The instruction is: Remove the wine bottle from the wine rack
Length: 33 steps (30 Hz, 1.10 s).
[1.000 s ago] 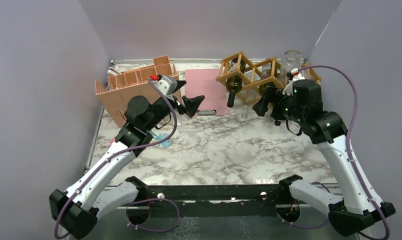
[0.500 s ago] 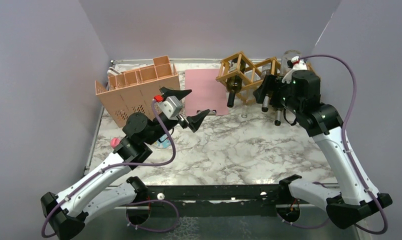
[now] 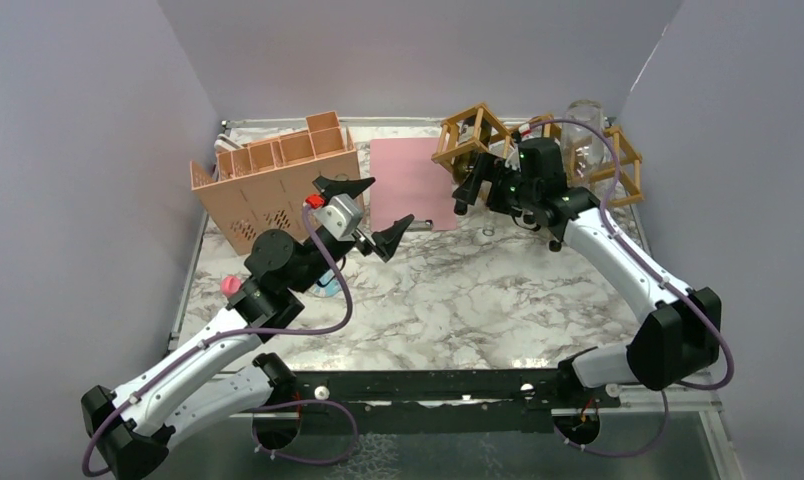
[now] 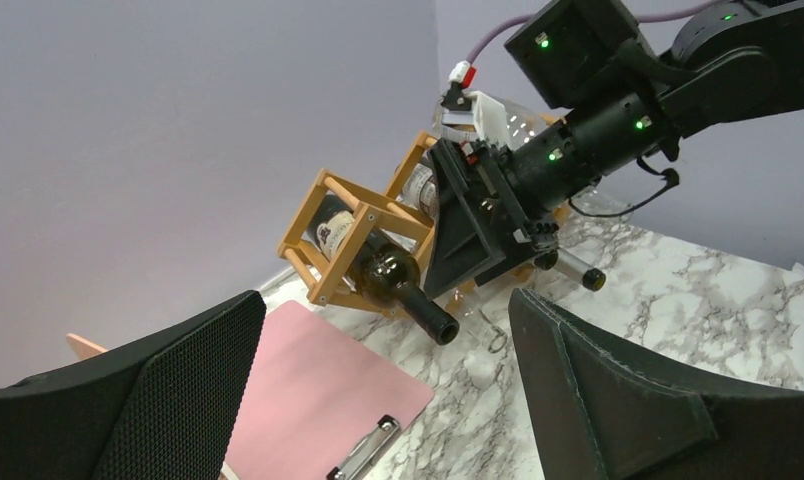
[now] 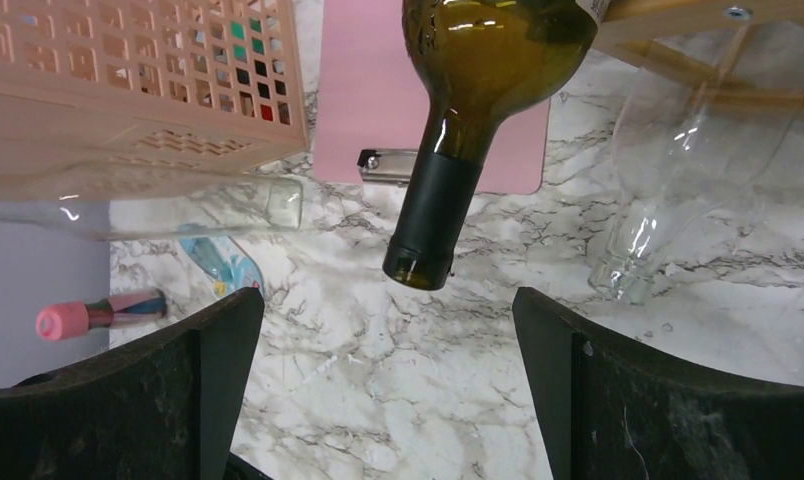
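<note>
Two grippers are seen with their jaws spread, and nothing is pinched by either. The wine bottle (image 5: pixel 483 60), dark green with a black-capped neck, is lodged in the leftmost cell of the wine rack (image 3: pixel 475 132), which is set at the far right of the marble table (image 3: pixel 458 300). The bottle's neck is pointed out of the cell toward the near side and tilted downward, its mouth held above the marble just right of the pink clipboard (image 3: pixel 410 180). The right gripper (image 5: pixel 386 300) is brought up close to that neck. In the right wrist view the neck is framed between the two parted fingers but lies beyond their tips, while in the left wrist view one black finger is seen just beside the bottle's shoulder; whether it touches cannot be told. The left gripper (image 4: pixel 386 300) is raised over the table's left half, near the salmon-pink perforated box (image 3: pixel 278 185), and is aimed toward the rack. A clear glass bottle (image 5: pixel 668 180) is held in the rack to the right of the wine bottle. A pink-capped marker (image 3: pixel 230 285) is seen beside the left arm.
</note>
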Each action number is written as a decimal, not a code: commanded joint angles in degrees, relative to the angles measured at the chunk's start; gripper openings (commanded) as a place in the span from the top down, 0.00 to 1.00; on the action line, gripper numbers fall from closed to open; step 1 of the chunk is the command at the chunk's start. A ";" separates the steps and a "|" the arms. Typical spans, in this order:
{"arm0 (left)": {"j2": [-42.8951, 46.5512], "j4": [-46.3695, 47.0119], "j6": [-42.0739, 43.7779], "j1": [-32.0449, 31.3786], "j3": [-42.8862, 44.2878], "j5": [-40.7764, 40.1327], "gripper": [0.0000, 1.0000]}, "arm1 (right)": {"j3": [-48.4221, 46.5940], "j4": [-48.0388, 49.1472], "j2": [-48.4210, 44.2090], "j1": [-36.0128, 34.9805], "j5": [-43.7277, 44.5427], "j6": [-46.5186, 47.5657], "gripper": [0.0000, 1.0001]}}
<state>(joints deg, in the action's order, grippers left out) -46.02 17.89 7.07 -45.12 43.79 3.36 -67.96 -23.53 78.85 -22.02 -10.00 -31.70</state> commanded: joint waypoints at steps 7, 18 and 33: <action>1.11 2.01 1.93 -0.49 -0.88 -2.27 0.01 | 3.98 10.51 3.46 -1.97 7.55 -2.46 0.02; 1.21 2.62 2.24 -1.08 -1.52 -3.79 0.01 | -9.20 -7.32 -2.04 -1.72 26.09 12.56 0.00; 1.10 2.77 2.29 -2.13 -1.69 -3.80 0.01 | -2.29 -9.28 -12.00 18.90 23.66 13.98 0.01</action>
<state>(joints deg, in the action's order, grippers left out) -45.43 18.92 9.10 -46.74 42.61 0.51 -73.06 -33.17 68.58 -7.73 17.34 -18.02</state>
